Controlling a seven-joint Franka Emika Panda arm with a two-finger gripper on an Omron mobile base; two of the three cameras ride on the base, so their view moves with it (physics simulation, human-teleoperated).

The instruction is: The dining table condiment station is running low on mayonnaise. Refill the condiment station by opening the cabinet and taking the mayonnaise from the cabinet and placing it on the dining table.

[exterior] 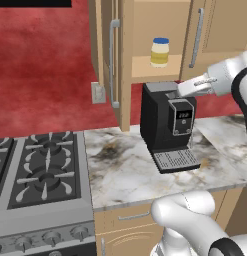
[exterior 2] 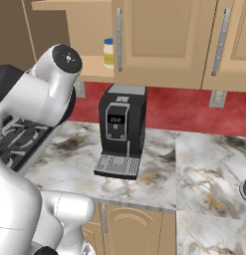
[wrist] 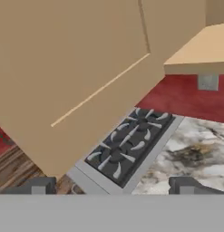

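At far left we see the light tan wooden wall cabinet (exterior: 126, 55) already open, its left door (exterior: 109, 55) swung out. The small pale-yellow mayonnaise jar with blue lid (exterior: 159, 52) stands on the inner shelf (exterior: 155, 67). Our tool (wrist: 113, 186), fingers apart and empty, must yet grasp it and carry it to the dining table.

White arm rising from the near base, elbow bent high, forearm reaching left and far; gripper (wrist: 113, 186) with jaws spread wide apart, both dark fingertips (wrist: 38, 186) empty.
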